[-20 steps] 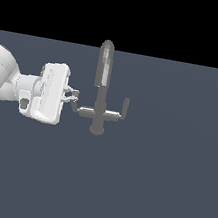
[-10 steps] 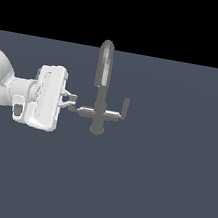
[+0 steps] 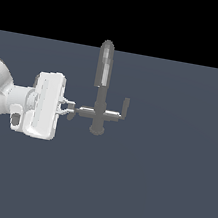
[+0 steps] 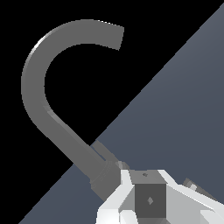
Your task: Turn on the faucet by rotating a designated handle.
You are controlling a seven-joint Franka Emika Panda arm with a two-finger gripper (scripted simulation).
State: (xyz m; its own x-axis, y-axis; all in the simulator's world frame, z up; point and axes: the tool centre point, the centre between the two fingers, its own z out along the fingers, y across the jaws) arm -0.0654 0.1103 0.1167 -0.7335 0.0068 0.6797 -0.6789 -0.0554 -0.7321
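Note:
The faucet stands in the middle of the exterior view, with a tall round-tipped spout, a round base and a crossbar. The handle is the crossbar's half on the exterior view's left. Its end peg is hard to tell apart from my fingertips. My gripper comes in from the exterior view's left and touches that end, with its fingers close together and nothing held. The wrist view shows the curved spout and my gripper close to the stem.
The matching peg stands at the crossbar's other end. The faucet sits on a flat blue-grey floor. My white hand and arm fill the exterior view's left.
My hand has shifted slightly toward the exterior view's left and turned. My fingertips have dropped from above the crossbar's left end to its level. The spout and right peg look unmoved.

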